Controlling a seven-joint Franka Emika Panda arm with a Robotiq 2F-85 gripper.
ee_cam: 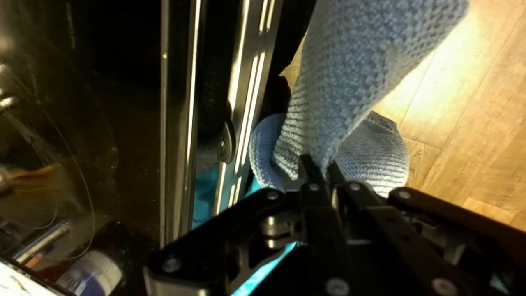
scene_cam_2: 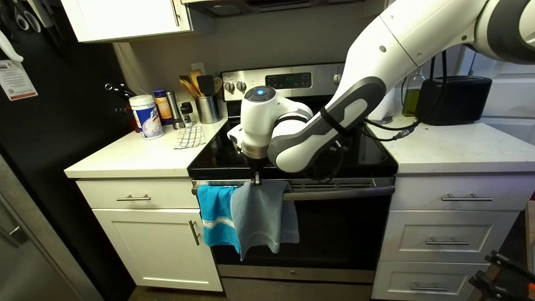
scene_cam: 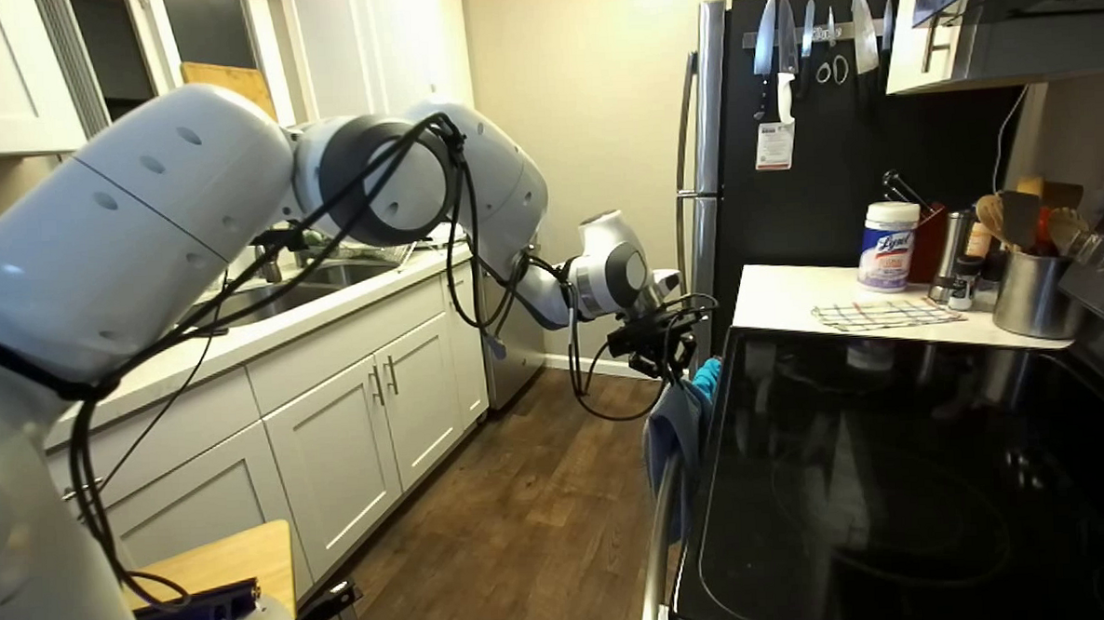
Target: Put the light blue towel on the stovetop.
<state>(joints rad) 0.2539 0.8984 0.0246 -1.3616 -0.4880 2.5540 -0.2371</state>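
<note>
The light blue towel, a grey-blue knit, (scene_cam_2: 261, 217) hangs over the oven door handle (scene_cam_2: 342, 193); it also shows in an exterior view (scene_cam: 674, 426) and in the wrist view (ee_cam: 349, 70). My gripper (ee_cam: 321, 166) is shut on a pinched fold of this towel, just in front of the stove's front edge. The gripper also shows in both exterior views (scene_cam: 668, 372) (scene_cam_2: 256, 179), partly hidden by its cables and the wrist. The black glass stovetop (scene_cam: 858, 483) lies beside and above the handle; the arm covers part of it in an exterior view (scene_cam_2: 221, 152).
A bright turquoise towel (scene_cam_2: 218, 209) hangs on the handle beside the light blue one. A wipes canister (scene_cam: 887, 247), a checked cloth (scene_cam: 888, 314) and a utensil holder (scene_cam: 1036, 293) stand or lie on the counter beside the stove. A black toaster (scene_cam_2: 454, 100) stands on the opposite counter.
</note>
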